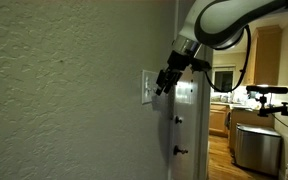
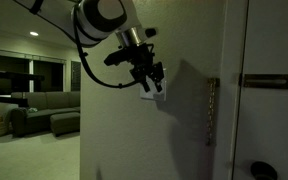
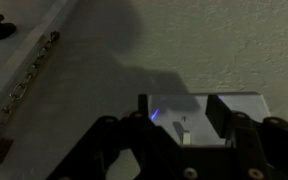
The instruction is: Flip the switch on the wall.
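End effector (image 3: 181, 105), jaws apart and empty, brackets the wall switch (image 3: 184, 127) at six o'clock; its toggle, likely stiff, wants pushing at the tip.

In the wrist view everything is dim and soft. The toggle (image 3: 181, 128) is a small pale smear to me, and I cannot tell which way it stands. The claw (image 3: 181, 108) runs off the bottom edge there. In an exterior view it covers most of the switch plate (image 2: 158, 98), hiding the toggle. In both exterior views the arm (image 1: 224, 20) is cut off by the top edge.
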Motion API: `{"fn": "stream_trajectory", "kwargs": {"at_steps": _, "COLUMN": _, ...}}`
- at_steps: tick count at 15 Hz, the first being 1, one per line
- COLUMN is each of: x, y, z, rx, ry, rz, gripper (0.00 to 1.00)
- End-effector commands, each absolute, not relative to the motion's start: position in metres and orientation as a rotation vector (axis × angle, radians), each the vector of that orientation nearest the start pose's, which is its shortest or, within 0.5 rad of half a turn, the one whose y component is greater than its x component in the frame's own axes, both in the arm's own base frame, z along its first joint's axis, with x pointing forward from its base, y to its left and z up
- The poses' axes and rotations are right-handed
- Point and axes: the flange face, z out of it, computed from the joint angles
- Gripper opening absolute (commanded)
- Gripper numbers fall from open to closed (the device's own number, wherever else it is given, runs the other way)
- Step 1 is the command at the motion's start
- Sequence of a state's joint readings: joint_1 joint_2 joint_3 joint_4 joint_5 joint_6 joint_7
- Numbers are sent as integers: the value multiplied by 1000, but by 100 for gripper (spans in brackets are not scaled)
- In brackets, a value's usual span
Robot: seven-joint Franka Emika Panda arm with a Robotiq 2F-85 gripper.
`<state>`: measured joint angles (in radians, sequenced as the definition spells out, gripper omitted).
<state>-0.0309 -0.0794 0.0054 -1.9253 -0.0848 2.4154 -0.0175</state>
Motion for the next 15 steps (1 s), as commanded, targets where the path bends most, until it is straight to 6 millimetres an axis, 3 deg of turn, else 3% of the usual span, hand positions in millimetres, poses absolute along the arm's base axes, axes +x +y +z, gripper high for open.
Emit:
{"fn": "stream_trajectory", "kwargs": {"at_steps": 1, "x": 589, "y": -17, "z": 594, "rx": -3087, "ry": -34, "rz": -953, "gripper": 42}}
{"fn": "stream_trajectory", "kwargs": {"at_steps": 3, "x": 592, "y": -16, "z": 597, "rx": -3081, "ry": -34, "rz": -963, "gripper": 31}}
{"fn": "stream_trajectory", "kwargs": {"at_steps": 5, "x": 593, "y": -16, "z": 599, "rx": -3074, "ry": -34, "rz": -972, "gripper": 27}}
{"fn": "stream_trajectory", "kwargs": {"at_steps": 7, "x": 595, "y": -15, "z": 602, "rx": -3067, "ry": -33, "rz": -978, "gripper": 35}}
{"fn": "stream_trajectory", "kwargs": {"at_steps": 10, "x": 595, "y": -13, "z": 601, "rx": -3063, "ry": -40, "rz": -972, "gripper": 63}}
{"fn": "stream_trajectory", "kwargs": {"at_steps": 11, "x": 596, "y": -12, "z": 600, "rx": -3062, "ry": -40, "rz": -969, "gripper": 65}}
{"fn": "stream_trajectory", "kwargs": {"at_steps": 14, "x": 598, "y": -10, "z": 601, "rx": -3054, "ry": -42, "rz": -970, "gripper": 55}}
{"fn": "stream_trajectory", "kwargs": {"at_steps": 15, "x": 599, "y": -9, "z": 601, "rx": -3051, "ry": -42, "rz": -970, "gripper": 40}}
